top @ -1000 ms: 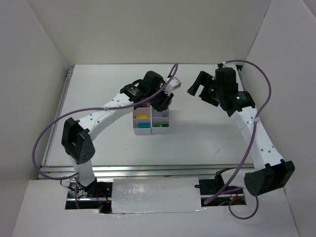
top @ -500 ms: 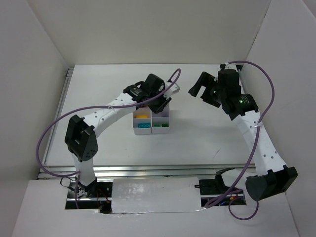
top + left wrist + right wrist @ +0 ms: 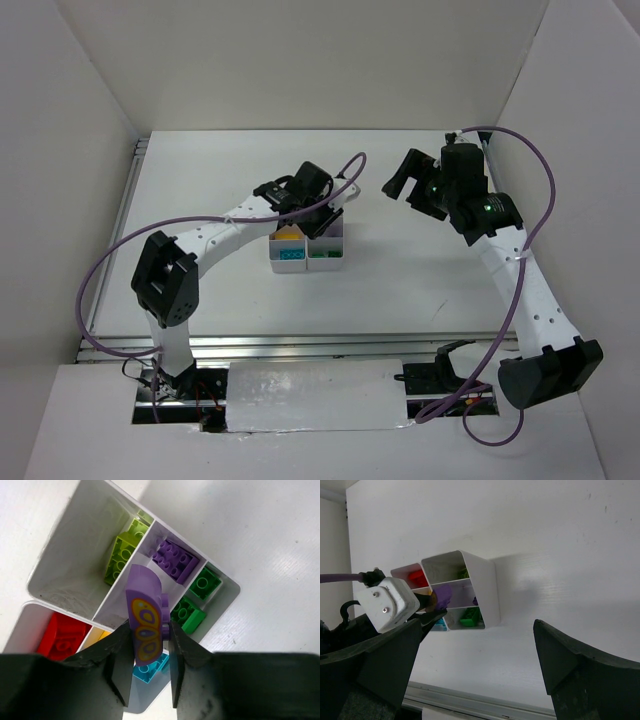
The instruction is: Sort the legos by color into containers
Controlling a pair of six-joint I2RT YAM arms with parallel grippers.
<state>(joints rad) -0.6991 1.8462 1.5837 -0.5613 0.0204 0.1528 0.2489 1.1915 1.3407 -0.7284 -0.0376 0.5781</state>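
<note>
My left gripper [image 3: 148, 636] is shut on a purple lego [image 3: 145, 615] with a yellow-and-orange butterfly print, held upright above the containers [image 3: 75, 545], over the middle right compartment's edge. That compartment holds a purple brick [image 3: 175, 560]. Lime bricks [image 3: 120, 550], green bricks [image 3: 195, 600], a red brick [image 3: 62, 635], a yellow one [image 3: 95, 637] and a teal one [image 3: 150, 669] lie in the others. In the top view the left gripper [image 3: 318, 215] covers the containers' [image 3: 306, 266] far half. My right gripper [image 3: 405, 180] hangs open and empty to the right, fingers [image 3: 580, 670] wide.
White walls close in the table on the left, back and right. A metal rail [image 3: 300, 345] runs along the near edge. The left arm's purple cable [image 3: 350, 170] loops above the containers. In the right wrist view the left gripper [image 3: 427, 605] shows beside the containers [image 3: 482, 590].
The left gripper has moved a little nearer and lower over the containers with the purple lego. The right arm has shifted only slightly.
</note>
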